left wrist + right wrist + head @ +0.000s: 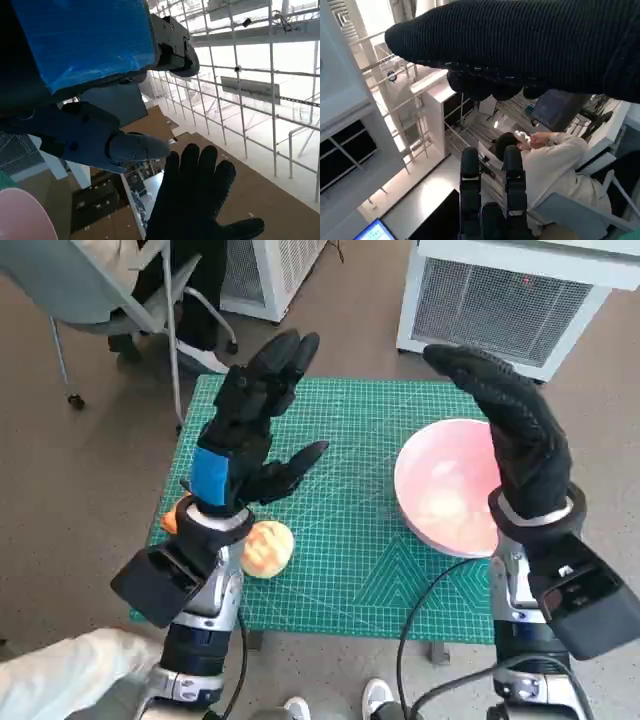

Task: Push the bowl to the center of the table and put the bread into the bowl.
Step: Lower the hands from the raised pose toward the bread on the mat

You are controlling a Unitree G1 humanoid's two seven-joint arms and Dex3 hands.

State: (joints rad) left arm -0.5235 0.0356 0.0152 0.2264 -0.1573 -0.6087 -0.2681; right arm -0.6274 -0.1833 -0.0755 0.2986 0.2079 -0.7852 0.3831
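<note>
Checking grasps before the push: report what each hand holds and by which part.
Nothing is held. The left hand and right hand are both raised with fingers spread; the bread and pink bowl lie untouched on the green mat.

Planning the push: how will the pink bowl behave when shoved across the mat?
The pink bowl looks wide and shallow, so it should slide, not tip. Its smooth, glossy wall may slip off the gloved right hand. The green mat may add drag.
</note>
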